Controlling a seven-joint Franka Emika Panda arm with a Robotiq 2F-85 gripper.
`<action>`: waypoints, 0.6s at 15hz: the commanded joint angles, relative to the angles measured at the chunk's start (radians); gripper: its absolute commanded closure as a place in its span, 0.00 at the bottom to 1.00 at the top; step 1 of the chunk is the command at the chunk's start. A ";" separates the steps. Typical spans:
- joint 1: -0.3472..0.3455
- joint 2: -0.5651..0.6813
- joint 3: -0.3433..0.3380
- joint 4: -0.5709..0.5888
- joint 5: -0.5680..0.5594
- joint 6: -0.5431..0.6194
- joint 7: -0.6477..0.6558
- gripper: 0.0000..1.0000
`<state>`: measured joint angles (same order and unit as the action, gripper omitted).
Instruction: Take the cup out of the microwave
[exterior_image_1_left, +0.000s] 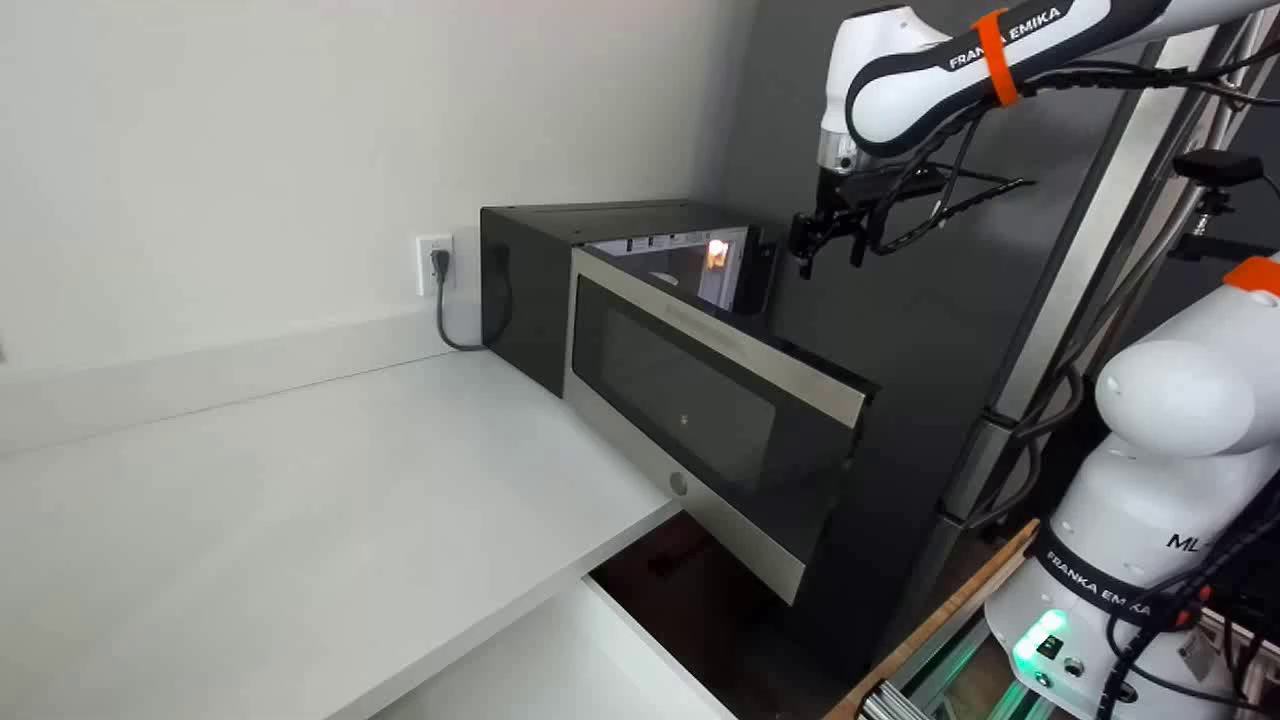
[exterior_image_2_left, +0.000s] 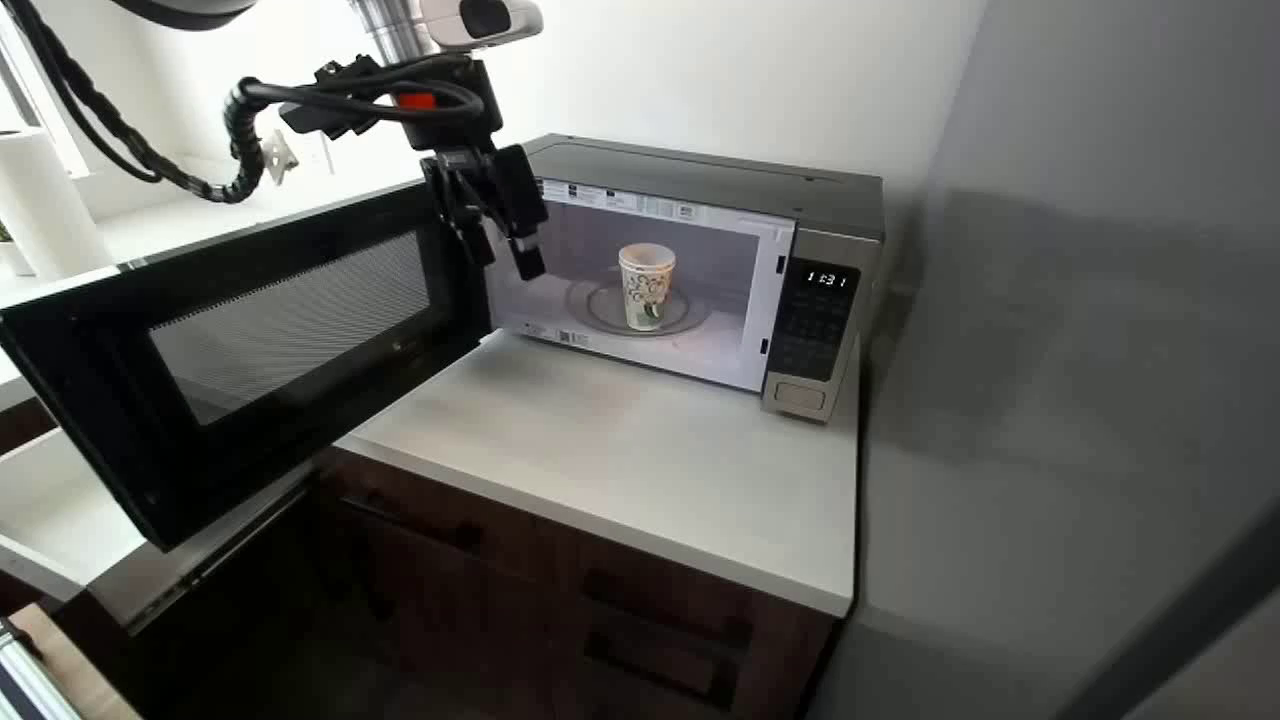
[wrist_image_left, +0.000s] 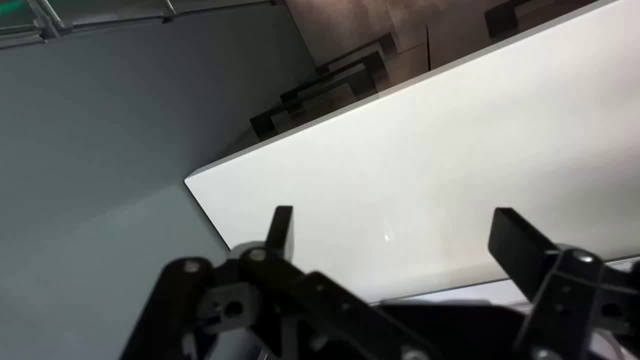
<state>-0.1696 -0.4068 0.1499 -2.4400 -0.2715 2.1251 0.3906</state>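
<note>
In an exterior view, left to right: door (exterior_image_2_left: 295, 320) of the microwave (exterior_image_2_left: 715, 182) stands wide open. Next, gripper (exterior_image_2_left: 506, 258) hangs over the counter (exterior_image_2_left: 640, 430), well apart from the cup (exterior_image_2_left: 647, 290); wrist view has its fingers (wrist_image_left: 520, 250) spread wide. Cup, white with a leafy print, is upright inside the microwave on the turntable (exterior_image_2_left: 603, 308). Then lit control panel (exterior_image_2_left: 818, 320), then big grey surface (exterior_image_2_left: 1080, 330) beside the microwave.
</note>
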 joint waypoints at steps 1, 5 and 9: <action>0.026 0.002 -0.023 0.002 -0.011 -0.005 0.008 0.00; 0.026 0.002 -0.024 0.002 -0.011 -0.005 0.008 0.00; 0.026 0.069 -0.030 0.037 0.028 0.043 0.060 0.00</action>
<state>-0.1628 -0.4032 0.1415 -2.4376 -0.2690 2.1327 0.3961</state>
